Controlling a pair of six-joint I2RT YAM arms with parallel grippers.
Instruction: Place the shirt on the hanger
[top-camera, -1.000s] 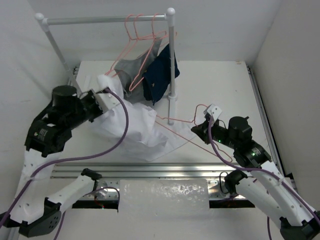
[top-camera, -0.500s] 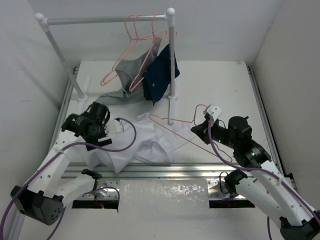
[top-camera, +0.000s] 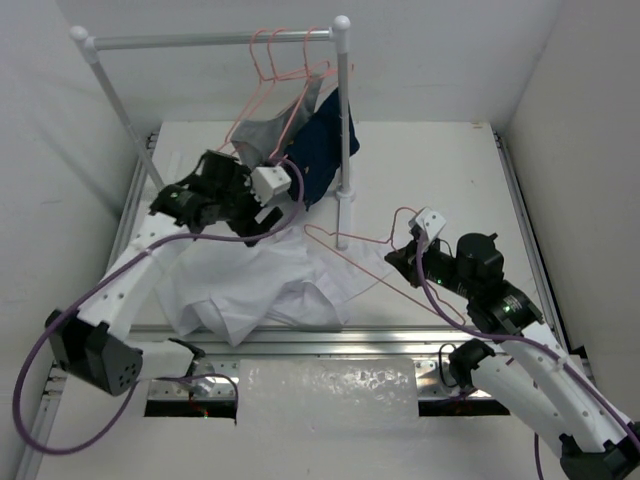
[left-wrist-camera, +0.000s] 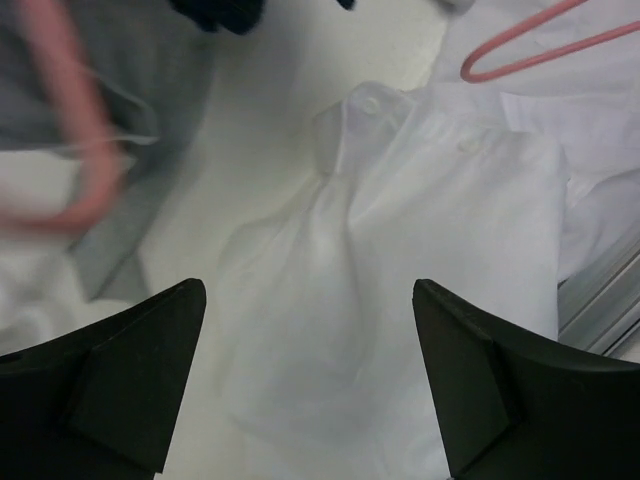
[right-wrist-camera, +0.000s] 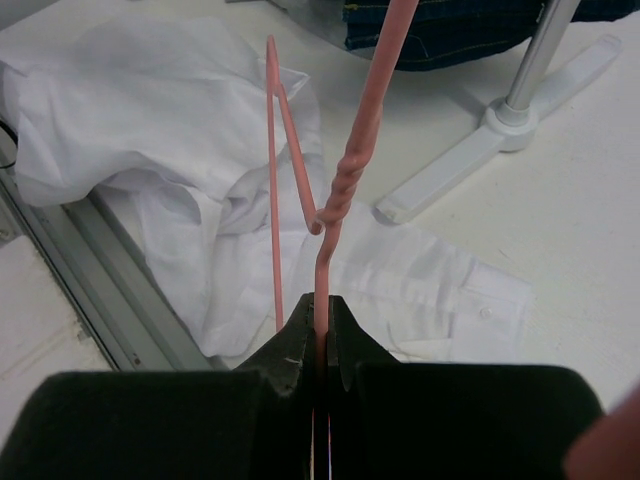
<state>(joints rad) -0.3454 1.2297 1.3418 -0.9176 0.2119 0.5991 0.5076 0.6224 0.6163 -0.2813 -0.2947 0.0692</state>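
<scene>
Top external view showed the white tabletop (top-camera: 440, 170) carrying a white clothes rack (top-camera: 210, 40) at its far left, its right post standing near the middle. The shirt (top-camera: 260, 290) lay crumpled on the tabletop in front of the rack, reaching to the metal rail at the near edge, with its collar and buttons facing up in the left wrist view. A grey garment (top-camera: 255, 135) and a navy garment (top-camera: 325, 145) hung side by side from spare pink hangers (top-camera: 265, 60) on the rack's bar. The hanger (right-wrist-camera: 341, 178) was off the rack, tilted, and one corner of it lay over the right part of the shirt, beside the post's foot. The right hand (right-wrist-camera: 318, 330) was clamped tight on the wire just below the hanger's twisted neck. The left hand (left-wrist-camera: 308, 380) hung above the shirt's far left part, near the grey garment, its fingers spread wide and holding nothing.
</scene>
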